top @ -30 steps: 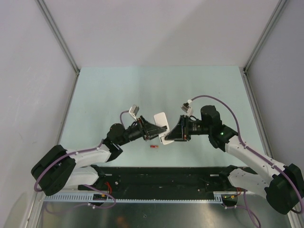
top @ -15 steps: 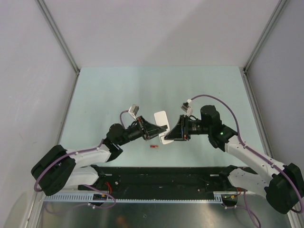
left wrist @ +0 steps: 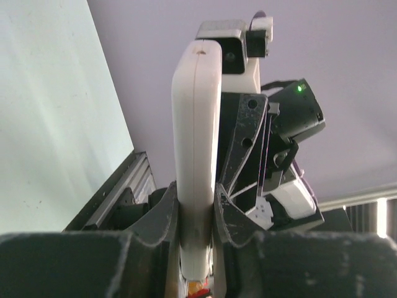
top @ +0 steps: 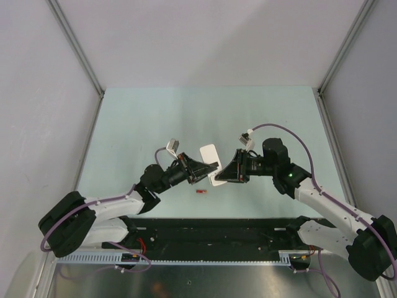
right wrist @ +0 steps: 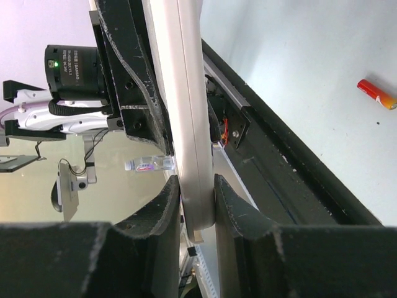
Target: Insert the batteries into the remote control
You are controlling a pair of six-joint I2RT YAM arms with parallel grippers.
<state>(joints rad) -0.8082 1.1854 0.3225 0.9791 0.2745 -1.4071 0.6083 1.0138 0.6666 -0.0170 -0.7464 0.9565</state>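
jaws: left gripper (left wrist: 196, 214) now clamped tight on the remote (left wrist: 195, 118), pressing both flat faces near one end; a second ago it stood wider around it. right gripper (right wrist: 197, 198) is partly closed on the same remote from the other side, grip unchanged. so the remote is pinched by both arms at once, held edge-on between them over the near-middle of the table (top: 142, 118), apparently lifted off it

one red battery (top: 200, 193) lies loose on the table just in front of the grippers, touching neither. no other battery in view. cannot tell if the back cover is off or any cell is seated

reading: a regrip or handover. with the left hold secure, the right looks free to let go and fetch the battery. risk: remote twists if both arms pull at once
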